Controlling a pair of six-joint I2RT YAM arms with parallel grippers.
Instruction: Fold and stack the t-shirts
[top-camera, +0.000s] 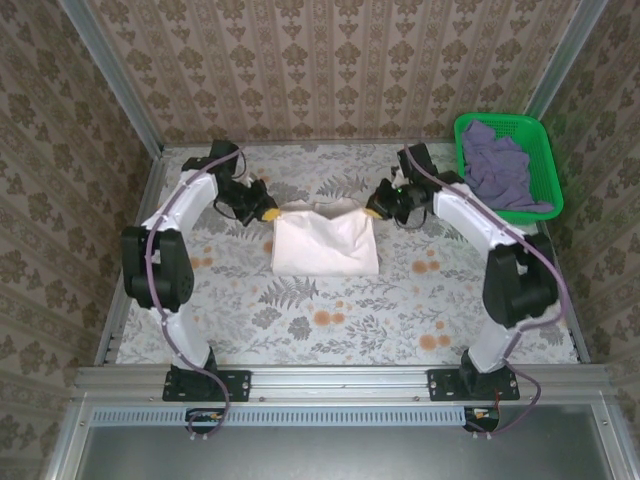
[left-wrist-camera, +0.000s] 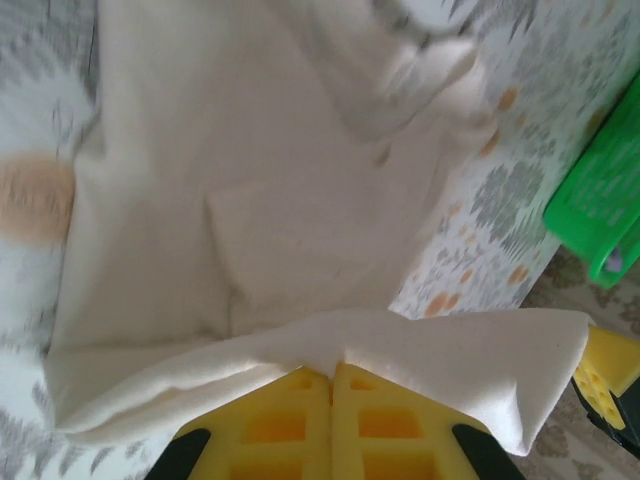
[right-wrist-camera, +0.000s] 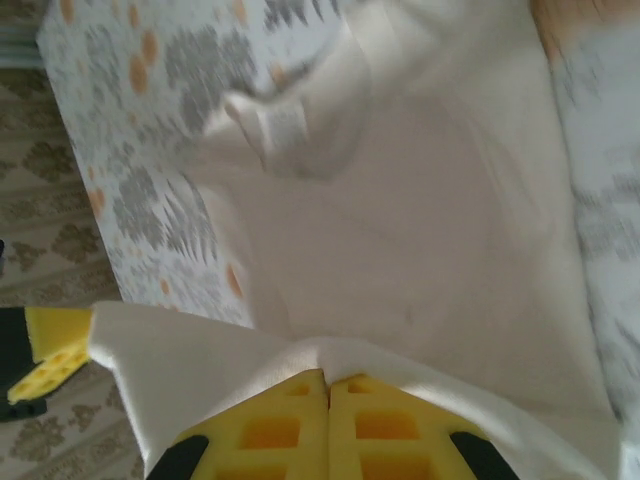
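Note:
A cream-white t-shirt (top-camera: 326, 243) lies partly folded at mid-table. Its far edge is lifted between the two grippers. My left gripper (top-camera: 268, 212) is shut on the shirt's far left corner, and my right gripper (top-camera: 375, 211) is shut on the far right corner. In the left wrist view the yellow fingers (left-wrist-camera: 300, 420) pinch a fold of the cream t-shirt (left-wrist-camera: 230, 190). The right wrist view has the same kind of pinch, yellow fingers (right-wrist-camera: 370, 420) closed on cream t-shirt (right-wrist-camera: 420, 220) cloth. A lavender-purple t-shirt (top-camera: 500, 168) sits crumpled in the green basket (top-camera: 545, 150).
The green mesh basket stands at the table's far right corner. Patterned walls close in the table's back and sides. The floral tablecloth (top-camera: 330, 320) is bare near the arm bases. A corner of the green basket (left-wrist-camera: 600, 200) appears at the right of the left wrist view.

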